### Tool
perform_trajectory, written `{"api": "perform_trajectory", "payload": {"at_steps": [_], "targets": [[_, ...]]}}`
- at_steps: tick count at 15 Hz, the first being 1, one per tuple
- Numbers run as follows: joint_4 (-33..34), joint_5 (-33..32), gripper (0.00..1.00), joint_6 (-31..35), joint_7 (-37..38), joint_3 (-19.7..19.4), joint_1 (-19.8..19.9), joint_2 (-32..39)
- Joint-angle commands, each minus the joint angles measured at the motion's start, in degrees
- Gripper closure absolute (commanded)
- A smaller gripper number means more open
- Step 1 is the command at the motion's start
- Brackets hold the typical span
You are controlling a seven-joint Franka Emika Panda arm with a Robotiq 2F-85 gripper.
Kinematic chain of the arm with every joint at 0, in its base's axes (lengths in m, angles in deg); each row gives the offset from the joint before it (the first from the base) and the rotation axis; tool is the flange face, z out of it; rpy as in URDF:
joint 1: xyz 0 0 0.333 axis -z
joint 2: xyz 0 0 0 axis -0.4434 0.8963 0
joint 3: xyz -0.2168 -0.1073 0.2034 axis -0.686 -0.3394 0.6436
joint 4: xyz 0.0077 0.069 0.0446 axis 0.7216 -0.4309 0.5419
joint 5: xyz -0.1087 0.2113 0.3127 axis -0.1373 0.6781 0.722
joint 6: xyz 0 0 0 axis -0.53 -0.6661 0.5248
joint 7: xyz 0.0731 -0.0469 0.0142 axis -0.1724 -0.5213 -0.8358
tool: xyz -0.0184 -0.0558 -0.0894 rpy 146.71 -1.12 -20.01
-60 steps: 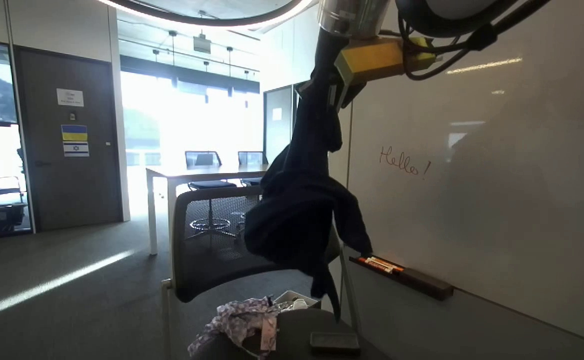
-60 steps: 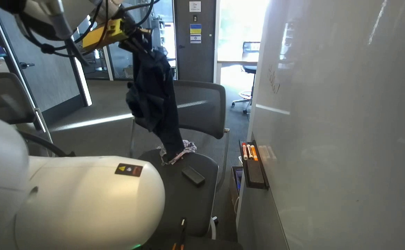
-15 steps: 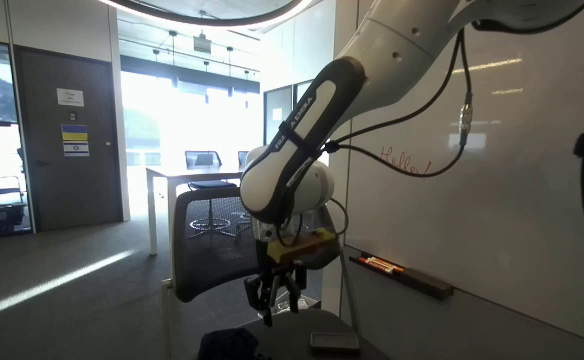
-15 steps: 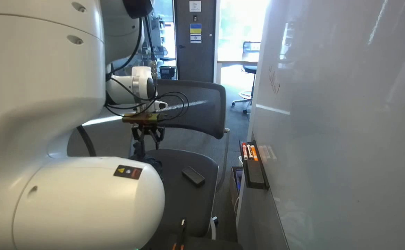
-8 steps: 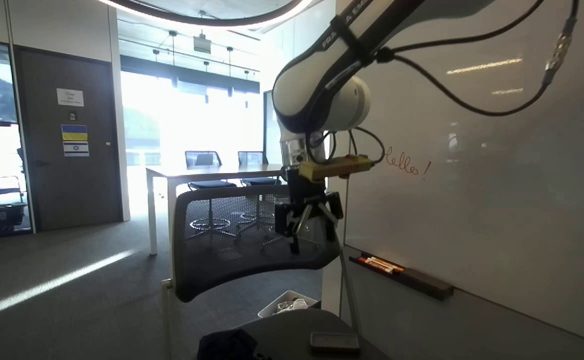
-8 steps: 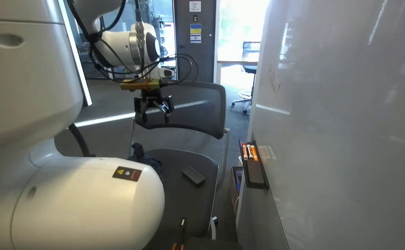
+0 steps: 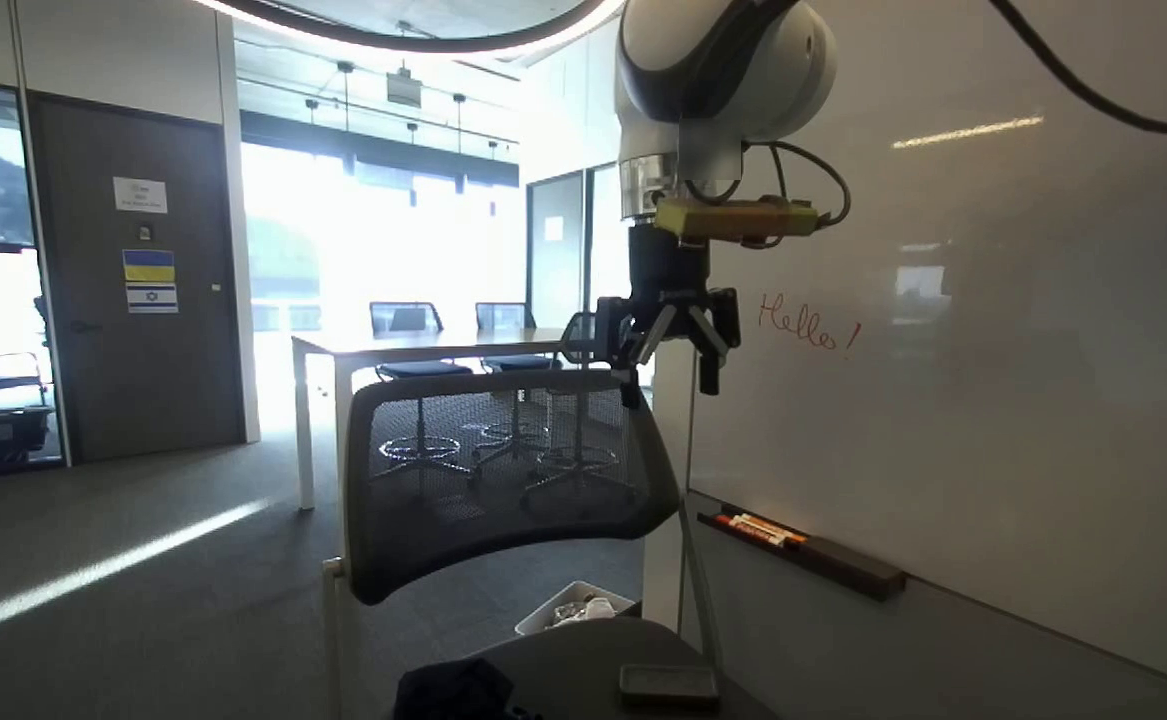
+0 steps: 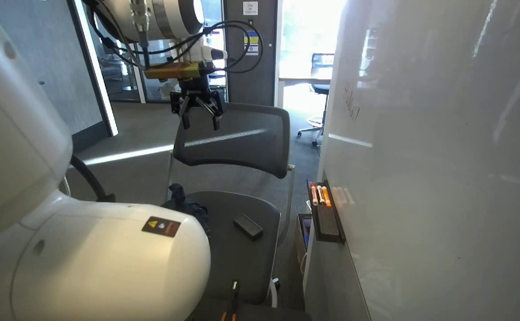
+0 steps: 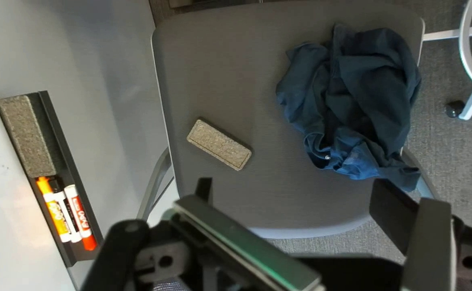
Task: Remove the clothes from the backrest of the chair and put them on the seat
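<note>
The dark blue clothes (image 9: pixel 353 101) lie crumpled on the chair's seat (image 9: pixel 227 81), near one side edge. Part of the same bundle of clothes (image 7: pixel 453 690) shows at the bottom of an exterior view; the white arm partly hides the clothes (image 8: pixel 190 209) in an exterior view. Nothing hangs on the mesh backrest (image 8: pixel 237 138). My gripper (image 7: pixel 670 390) points down, jaws wide apart with nothing between them. It is well above the seat, around the height of the backrest's top edge, and apart from the clothes.
A block-shaped eraser (image 9: pixel 219 144) lies on the seat. Beside the chair stands a whiteboard (image 7: pixel 943 400) with a tray of markers (image 9: pixel 66 214) and another eraser (image 9: pixel 27 133). A box (image 7: pixel 578 608) sits on the floor behind the seat.
Four seconds ago the dark clothes hung from my gripper; now they rest on the seat. A patterned cloth there no longer shows. Over the last second my open gripper has risen away.
</note>
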Motion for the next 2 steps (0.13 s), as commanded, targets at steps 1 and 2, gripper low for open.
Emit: {"api": "perform_trajectory", "payload": {"at_steps": [1, 2], "targets": [[-0.09, 0.41, 0.00, -0.08, -0.24, 1.42, 1.49, 0.07], [-0.21, 0.41, 0.00, -0.08, -0.11, 1.46, 1.48, 0.17]]}}
